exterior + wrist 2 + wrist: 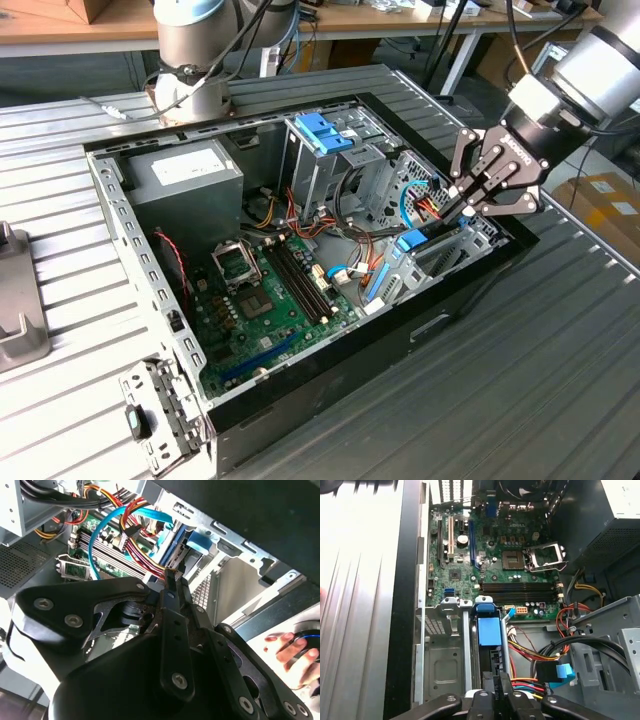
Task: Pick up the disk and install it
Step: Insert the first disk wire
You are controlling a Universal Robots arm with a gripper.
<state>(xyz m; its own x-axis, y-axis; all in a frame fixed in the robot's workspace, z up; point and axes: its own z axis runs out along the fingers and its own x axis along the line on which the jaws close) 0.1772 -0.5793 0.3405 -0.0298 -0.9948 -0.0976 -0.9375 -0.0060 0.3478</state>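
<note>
The disk (pixel 415 241) stands on edge in the metal bay at the end of the open computer case (pixel 120 210) toward the exterior view's right, its light-blue carrier end pointing at the motherboard. In the first wrist view the disk (pixel 489 630) shows edge-on, as a blue strip sitting in a narrow slot between grey bay walls. My gripper (pixel 463 207) is shut on the dark rear end of the disk, just above the bay. Both wrist views show the black fingers pressed together, in the first wrist view the gripper (pixel 496 687) and in the second the gripper (pixel 175 582), with the blue carrier tip (pixel 200 542) beyond them.
A tall drive cage with a blue-handled carrier (pixel 325 134) rises beside the bay. Coloured cables (pixel 425 205) lie between them. The motherboard (pixel 265 300) and power supply (pixel 185 170) fill the remaining case. A person's hand (pixel 292 650) rests outside the case.
</note>
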